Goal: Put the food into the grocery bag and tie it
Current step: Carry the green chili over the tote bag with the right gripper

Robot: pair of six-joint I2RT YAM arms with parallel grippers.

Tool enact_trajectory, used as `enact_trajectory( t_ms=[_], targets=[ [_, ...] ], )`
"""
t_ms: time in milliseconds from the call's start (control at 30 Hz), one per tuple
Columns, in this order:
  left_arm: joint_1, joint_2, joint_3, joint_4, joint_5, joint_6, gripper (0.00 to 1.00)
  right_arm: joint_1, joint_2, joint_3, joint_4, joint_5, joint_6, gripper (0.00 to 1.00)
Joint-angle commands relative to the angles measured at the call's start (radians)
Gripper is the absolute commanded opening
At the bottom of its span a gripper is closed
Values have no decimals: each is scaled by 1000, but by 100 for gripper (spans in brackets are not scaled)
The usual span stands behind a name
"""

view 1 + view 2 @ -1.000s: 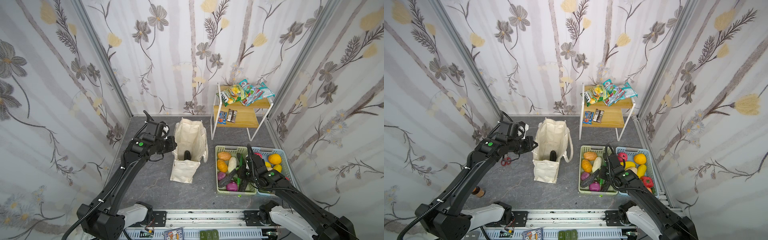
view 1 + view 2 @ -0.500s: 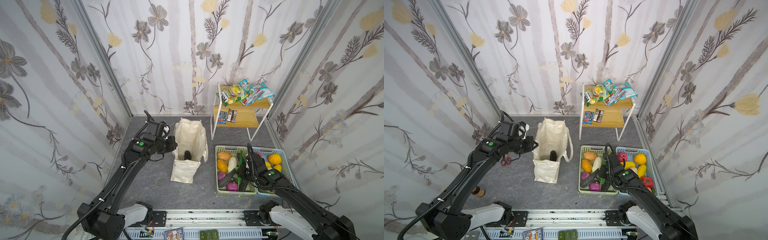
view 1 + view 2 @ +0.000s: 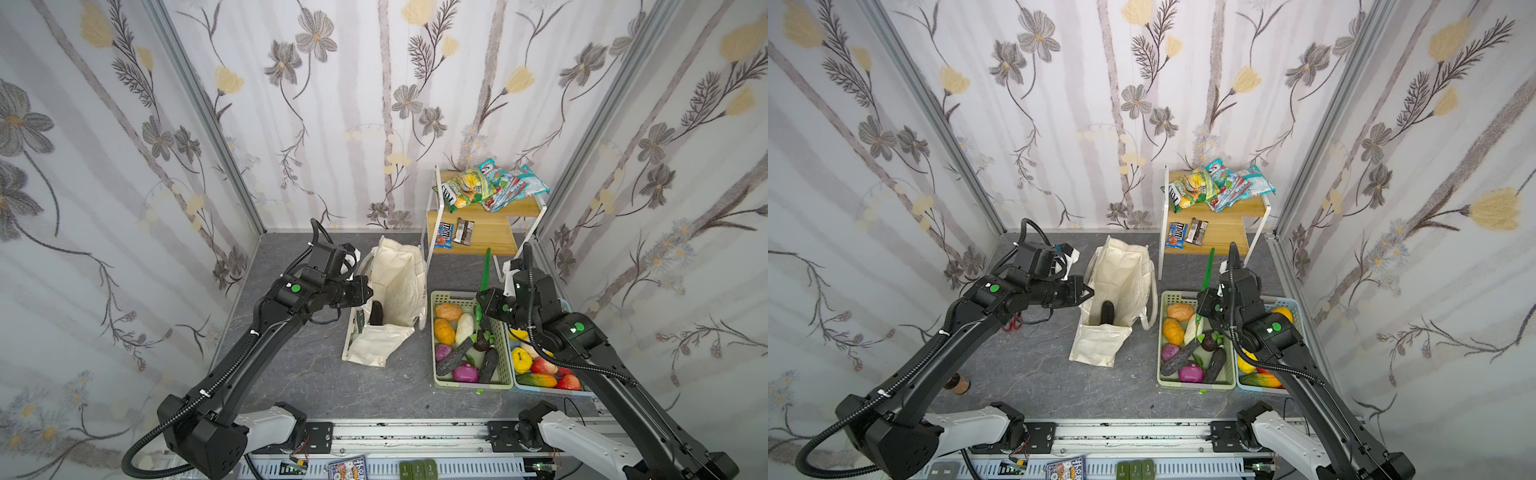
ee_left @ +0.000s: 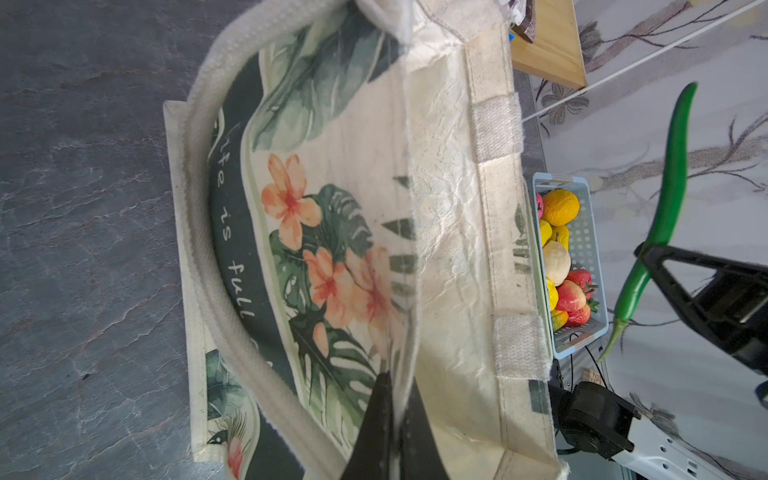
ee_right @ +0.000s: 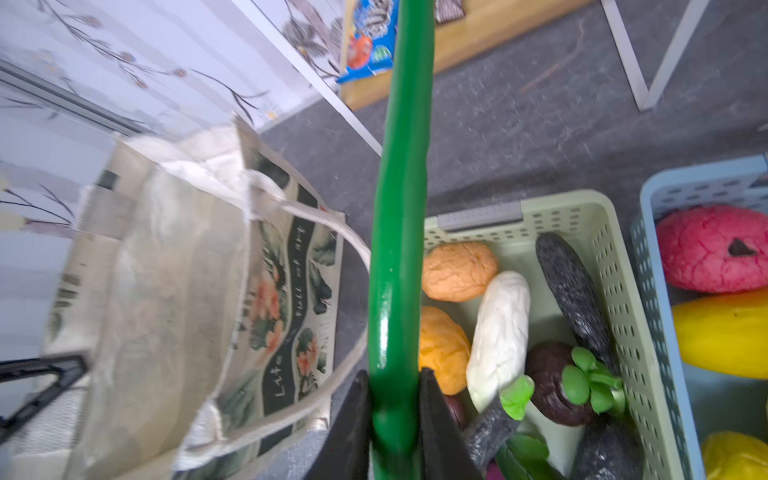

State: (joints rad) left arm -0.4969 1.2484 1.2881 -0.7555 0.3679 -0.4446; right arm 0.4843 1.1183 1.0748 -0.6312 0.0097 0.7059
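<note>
Right wrist view: the right end effector (image 5: 394, 386) is clamped on the lower part of a long green stalk (image 5: 401, 208), a smooth, glossy, slightly bowed rod that narrows toward its far tip. Both black fingers press flat against it. In both top views the stalk stands near upright above the far rim of a pale green perforated plastic basket (image 3: 473, 385), near the grocery bag (image 3: 399, 282) but apart from it. The bag is a tall cream canvas tote with a crinkled lining, ribbed webbing handles (image 4: 216, 270) and a dark green printed panel bearing leaves, orange flowers and white script. It stands open-mouthed on the grey, slate-veined worktop (image 3: 299, 374). Left wrist view: the left end effector (image 4: 398, 386) is pressed together on the fabric edge of the bag's mouth, thin cloth pinched between its tips. A dark oblong toy vegetable (image 3: 376, 312) stands inside the bag. The green basket holds lumpy orange pieces, a wrinkled white one, dark speckled cylinders and a rounded purple onion (image 3: 465, 372). A blue perforated basket (image 5: 650, 291) sits just beside it, filled with yellow and red toy fruit. A yellow-green snack packet (image 3: 463, 191), crinkled and shiny, lies on the upper tier of a wooden shelf (image 3: 490, 237) with a white wire frame.
</note>
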Motion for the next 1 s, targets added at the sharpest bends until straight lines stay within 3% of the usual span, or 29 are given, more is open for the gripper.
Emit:
enact_trajectory(
  t_ms=[0,333,567,800,967],
  targets=[
    [-11,5,7,21,9,5,0,39,40,97,42,-16,9,20],
    [-29,8,16,27,-17,-13,0,232,271,273,282,-138,98,21],
    [-31,8,19,26,-45,-24,0,313,398,275,381,-248,139,21],
    [-29,8,30,22,-59,-22,0,323,386,161,369,-321,147,21],
    [-35,8,36,38,-1,6,0,301,395,129,372,-393,149,21]
  ],
)
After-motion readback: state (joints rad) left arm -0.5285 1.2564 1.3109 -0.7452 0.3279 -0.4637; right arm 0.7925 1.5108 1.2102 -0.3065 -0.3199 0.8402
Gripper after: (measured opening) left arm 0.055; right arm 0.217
